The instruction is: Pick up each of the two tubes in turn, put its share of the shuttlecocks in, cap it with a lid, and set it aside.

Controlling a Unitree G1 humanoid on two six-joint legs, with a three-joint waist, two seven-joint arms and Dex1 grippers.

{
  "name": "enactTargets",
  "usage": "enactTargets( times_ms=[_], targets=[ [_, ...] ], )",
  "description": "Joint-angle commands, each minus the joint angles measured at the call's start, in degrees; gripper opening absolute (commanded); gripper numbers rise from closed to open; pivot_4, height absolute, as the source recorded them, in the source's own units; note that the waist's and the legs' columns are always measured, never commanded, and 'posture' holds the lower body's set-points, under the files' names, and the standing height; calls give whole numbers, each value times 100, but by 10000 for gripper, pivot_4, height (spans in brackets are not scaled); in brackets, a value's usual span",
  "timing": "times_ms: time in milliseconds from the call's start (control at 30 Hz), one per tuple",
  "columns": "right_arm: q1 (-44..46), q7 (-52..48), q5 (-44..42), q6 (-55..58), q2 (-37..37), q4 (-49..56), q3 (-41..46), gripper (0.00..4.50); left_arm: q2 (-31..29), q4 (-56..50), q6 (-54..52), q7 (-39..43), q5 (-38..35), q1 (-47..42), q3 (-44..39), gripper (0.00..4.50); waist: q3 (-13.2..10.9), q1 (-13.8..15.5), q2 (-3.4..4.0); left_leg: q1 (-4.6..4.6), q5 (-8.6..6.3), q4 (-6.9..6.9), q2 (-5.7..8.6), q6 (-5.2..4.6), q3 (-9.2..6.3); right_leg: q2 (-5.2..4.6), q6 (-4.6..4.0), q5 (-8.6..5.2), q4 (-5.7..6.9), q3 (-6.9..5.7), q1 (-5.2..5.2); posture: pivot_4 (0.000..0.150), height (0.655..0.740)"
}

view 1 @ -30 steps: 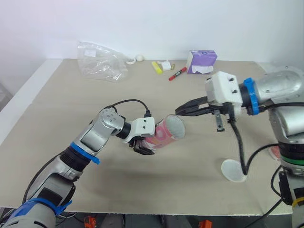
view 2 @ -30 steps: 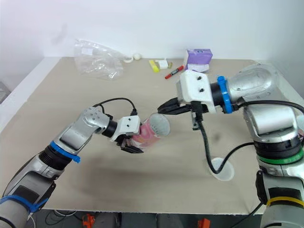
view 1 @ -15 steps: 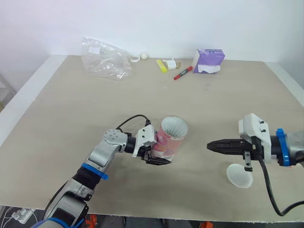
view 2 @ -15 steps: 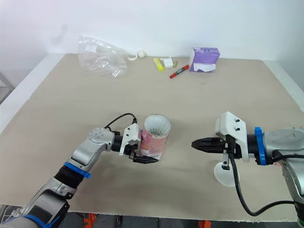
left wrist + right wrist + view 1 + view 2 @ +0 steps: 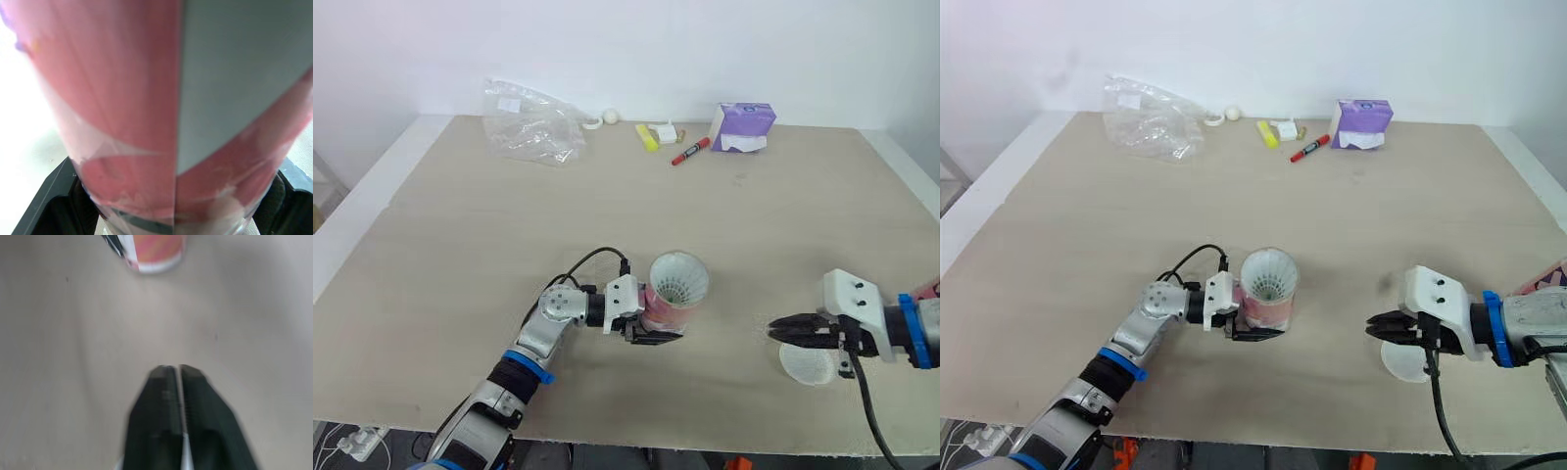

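Note:
A pink tube (image 5: 668,305) stands nearly upright near the table's front middle, its open mouth facing up. A white shuttlecock (image 5: 678,286) sits inside it. My left gripper (image 5: 653,320) is shut on the tube's lower part; the left wrist view has the tube wall (image 5: 146,98) between the black fingers. To the right, my right gripper (image 5: 775,331) is shut with nothing in it, low over the table. Just beside it lies a round white lid (image 5: 811,363). The right wrist view looks across bare table toward the tube (image 5: 154,249).
At the back edge lie a crumpled plastic bag (image 5: 530,122), a white ball (image 5: 609,116), a yellow object (image 5: 646,137), a red marker (image 5: 690,151) and a purple box (image 5: 742,127). Something pink (image 5: 1552,279) pokes in at the right edge.
My right gripper has dropped from the tube's mouth to the table beside the lid. The tube has gone from tilted sideways to nearly upright. The camera has shifted too.

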State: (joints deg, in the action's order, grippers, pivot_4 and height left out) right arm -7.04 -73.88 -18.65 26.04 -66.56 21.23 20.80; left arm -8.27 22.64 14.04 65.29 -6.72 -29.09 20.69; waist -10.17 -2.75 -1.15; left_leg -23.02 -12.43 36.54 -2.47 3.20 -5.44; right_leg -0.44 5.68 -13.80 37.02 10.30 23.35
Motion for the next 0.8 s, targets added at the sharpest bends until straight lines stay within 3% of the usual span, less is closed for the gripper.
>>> enactTargets(
  times_ms=[33,167,367,800],
  targets=[
    [-72,-170,382,-625,-268,-562,26,23552,30,43,69,34,59,102,138,35944,0,0,0,0,0,0,0,0,0,0,0,0,0,0,0,1500,7400],
    [-90,-301,705,-1148,-468,-1205,-179,44155,29,-19,-2,70,40,113,149,35944,1,-1,1,1,0,-3,0,0,0,0,0,-3,0,0,0,1500,7400],
    [264,-311,808,-1448,-504,-1687,-500,44690,15,-88,-188,200,-60,200,165,35944,3,-10,5,6,0,-5,0,0,0,1,-1,-4,0,0,-1,1500,7400],
    [650,82,702,-236,-355,-1333,-1068,44690,-100,-253,-521,270,-56,244,163,35944,5,-8,9,6,-2,-11,-1,-1,-1,1,11,-3,1,0,-1,1500,7400]
  ],
)
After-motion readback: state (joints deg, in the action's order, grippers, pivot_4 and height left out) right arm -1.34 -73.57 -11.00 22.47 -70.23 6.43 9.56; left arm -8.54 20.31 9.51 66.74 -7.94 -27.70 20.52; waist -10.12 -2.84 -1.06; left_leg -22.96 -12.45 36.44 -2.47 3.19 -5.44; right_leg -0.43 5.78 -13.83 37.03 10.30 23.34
